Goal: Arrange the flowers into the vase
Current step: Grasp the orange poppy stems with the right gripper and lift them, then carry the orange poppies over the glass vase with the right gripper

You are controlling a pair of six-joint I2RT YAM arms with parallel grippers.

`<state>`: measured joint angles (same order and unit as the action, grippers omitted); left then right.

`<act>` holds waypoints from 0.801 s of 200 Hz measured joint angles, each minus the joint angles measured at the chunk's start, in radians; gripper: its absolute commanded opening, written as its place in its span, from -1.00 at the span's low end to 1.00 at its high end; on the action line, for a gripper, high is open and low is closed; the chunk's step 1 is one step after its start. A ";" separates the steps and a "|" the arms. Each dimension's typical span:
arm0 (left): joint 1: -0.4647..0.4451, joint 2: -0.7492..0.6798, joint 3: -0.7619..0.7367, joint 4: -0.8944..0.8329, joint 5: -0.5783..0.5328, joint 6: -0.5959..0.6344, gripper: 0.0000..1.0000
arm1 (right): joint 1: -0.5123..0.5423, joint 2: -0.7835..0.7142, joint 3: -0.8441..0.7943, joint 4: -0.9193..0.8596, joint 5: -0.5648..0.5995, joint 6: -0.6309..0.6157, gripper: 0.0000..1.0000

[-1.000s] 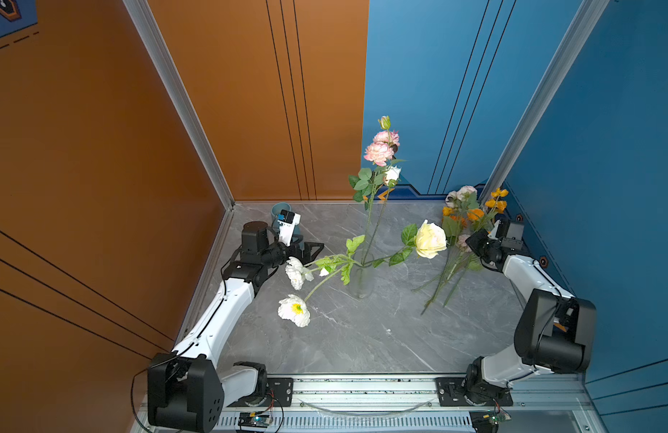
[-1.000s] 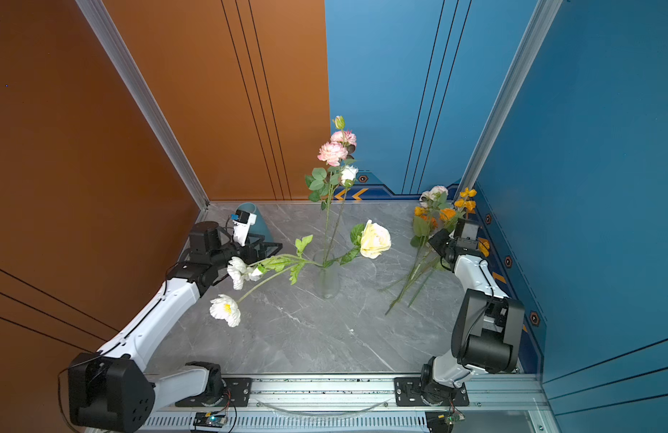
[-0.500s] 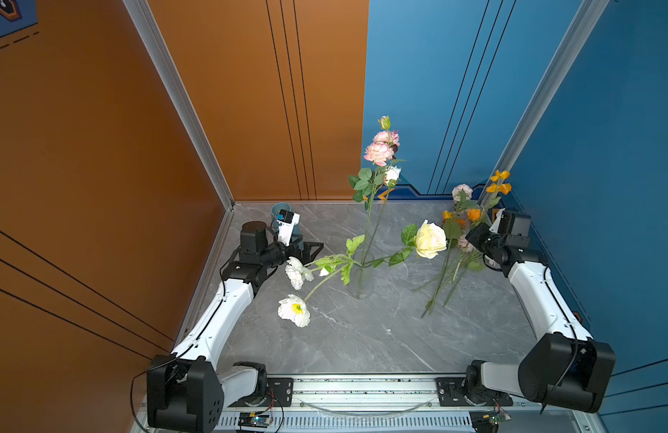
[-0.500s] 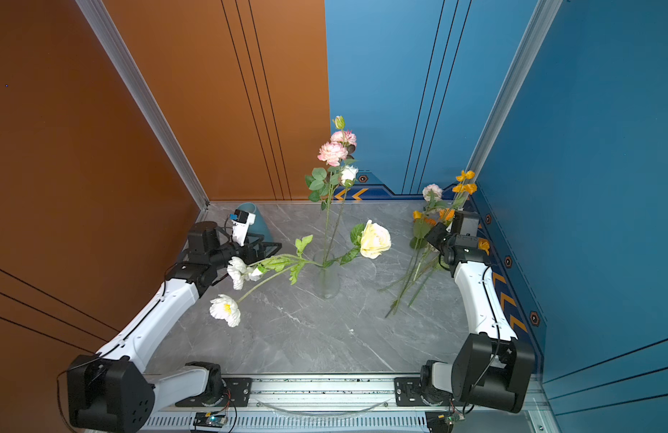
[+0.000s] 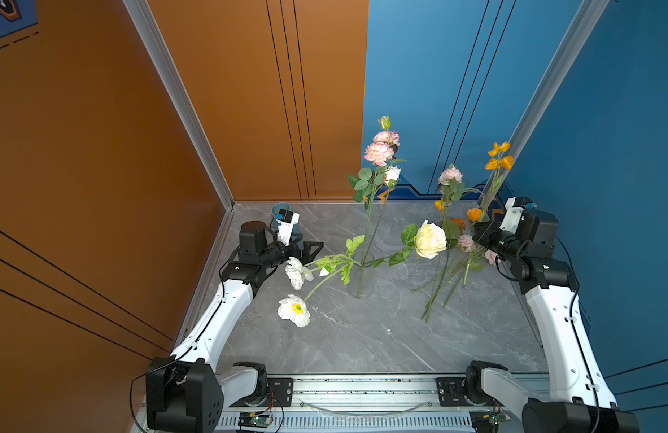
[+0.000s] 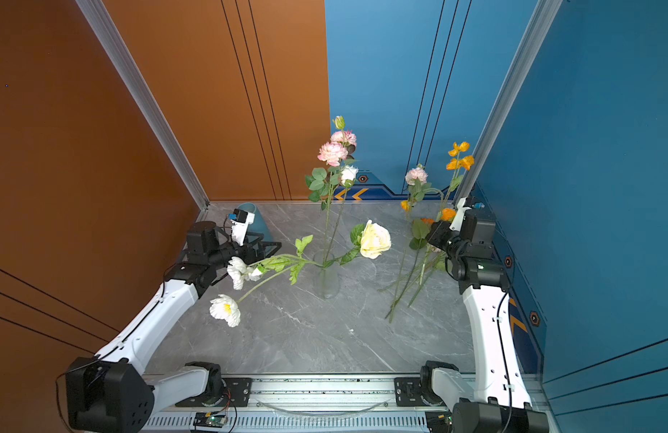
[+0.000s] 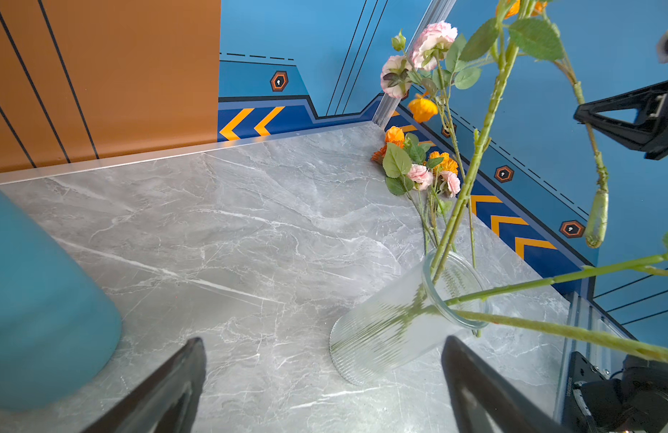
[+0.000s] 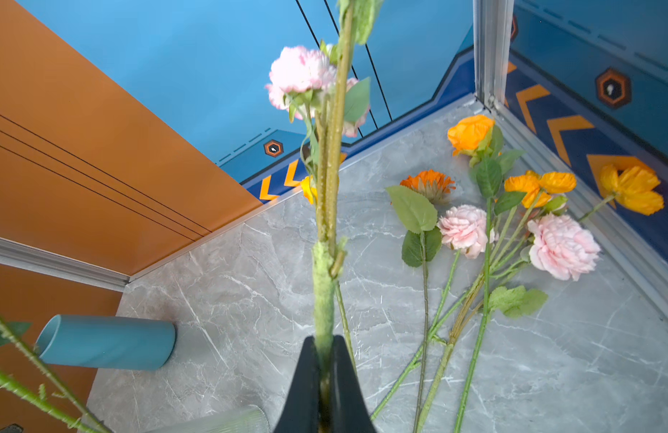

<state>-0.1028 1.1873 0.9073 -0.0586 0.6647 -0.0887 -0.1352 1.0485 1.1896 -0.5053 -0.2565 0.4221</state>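
The right gripper [image 5: 479, 229] has gone up higher at the right of both top views. It is squeezed tight on a stem [image 8: 323, 285] with orange blooms [image 5: 499, 157]. The left gripper [image 7: 323, 343], mid-left, is wide open. Some flowers [image 5: 379, 153] stand in the vase [image 5: 360, 279] in the middle. Others lie on the table [image 5: 362, 337], right.

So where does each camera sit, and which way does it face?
Both top views: high over the front rail, looking down at the table, the glass vase and both whole arms.
Left wrist: on the left arm, facing the vase through the open left gripper.
Right wrist: on the right arm, looking along the right gripper, shut on a flower stem.
Shared: both wrist views show the teal cylinder.
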 measured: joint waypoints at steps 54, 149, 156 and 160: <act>0.005 -0.015 0.000 0.011 0.006 -0.010 0.96 | -0.045 0.141 -0.063 -0.037 0.042 -0.023 -1.00; 0.010 -0.131 -0.047 -0.013 -0.154 -0.035 0.97 | 0.108 0.040 0.027 -0.092 0.123 -0.053 -1.00; 0.010 -0.152 -0.048 -0.041 -0.190 -0.050 0.99 | 0.108 0.039 0.027 -0.097 0.123 -0.055 -1.00; 0.011 -0.165 -0.051 -0.054 -0.205 -0.061 0.99 | 0.109 0.037 0.027 -0.102 0.123 -0.057 -1.00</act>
<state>-0.0921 1.0222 0.8566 -0.1123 0.4599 -0.1497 -0.0265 1.0859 1.2171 -0.6071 -0.1333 0.3653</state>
